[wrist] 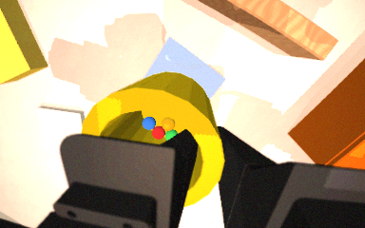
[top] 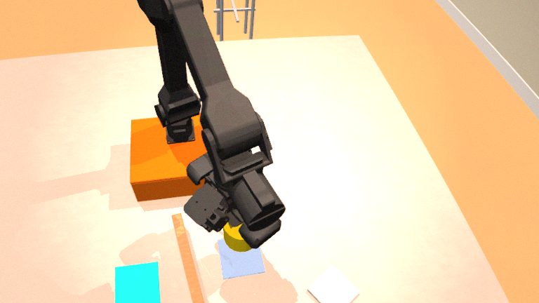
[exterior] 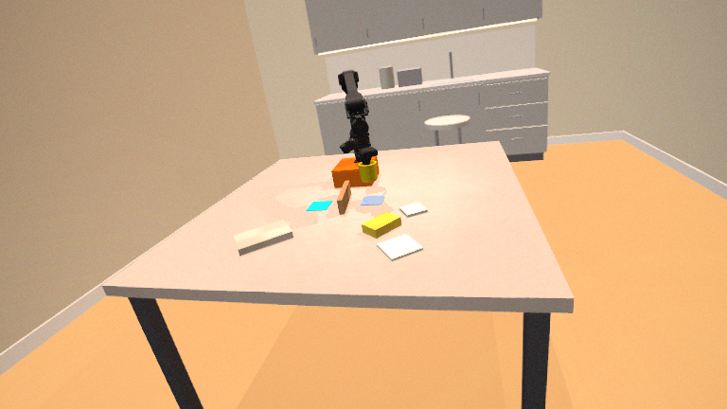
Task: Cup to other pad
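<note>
We see the gripper [wrist: 201, 157] closed on the wall of the yellow cup [wrist: 157, 102], held above the pale blue pad [top: 242, 261] (four marbles [wrist: 158, 128] inside), the cyan pad [top: 137, 283] lying beyond the wooden bar [top: 187, 252].

The cup [top: 235, 240] hangs above the pad [top: 242, 261], seemingly lifted clear of it. The marbles [wrist: 159, 128] lie inside the cup. A bar [top: 187, 258] stands between this pad and the other pad [top: 137, 283].

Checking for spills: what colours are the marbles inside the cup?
Blue, orange, red and green marbles sit inside the yellow cup; the wrist view shows them best.
</note>
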`<state>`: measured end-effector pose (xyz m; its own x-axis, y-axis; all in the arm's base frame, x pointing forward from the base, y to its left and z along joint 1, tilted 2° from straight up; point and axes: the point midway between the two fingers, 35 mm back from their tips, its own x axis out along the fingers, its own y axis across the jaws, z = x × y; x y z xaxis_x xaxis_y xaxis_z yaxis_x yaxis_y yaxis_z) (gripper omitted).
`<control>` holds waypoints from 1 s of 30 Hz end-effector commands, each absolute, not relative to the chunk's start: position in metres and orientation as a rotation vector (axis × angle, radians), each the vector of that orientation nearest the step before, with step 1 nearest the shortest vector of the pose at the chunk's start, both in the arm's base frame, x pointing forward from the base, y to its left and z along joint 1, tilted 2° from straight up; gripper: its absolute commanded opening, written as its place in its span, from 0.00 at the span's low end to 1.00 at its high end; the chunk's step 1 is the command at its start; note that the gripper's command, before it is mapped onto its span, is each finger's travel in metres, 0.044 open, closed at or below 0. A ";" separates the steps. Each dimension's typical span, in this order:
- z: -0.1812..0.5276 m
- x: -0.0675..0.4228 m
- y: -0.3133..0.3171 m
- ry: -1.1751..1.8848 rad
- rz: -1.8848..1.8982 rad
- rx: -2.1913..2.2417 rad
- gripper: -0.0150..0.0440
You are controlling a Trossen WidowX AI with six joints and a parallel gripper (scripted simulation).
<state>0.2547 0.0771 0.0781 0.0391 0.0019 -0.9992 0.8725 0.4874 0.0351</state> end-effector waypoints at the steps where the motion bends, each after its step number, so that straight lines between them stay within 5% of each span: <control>1: 0.078 0.255 0.077 1.375 -0.805 0.840 0.25; 30: 0.080 0.262 0.033 1.364 -0.807 0.841 0.25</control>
<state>0.2614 0.0384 0.0795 0.0449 -0.0036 -0.9990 0.8757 0.4814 0.0376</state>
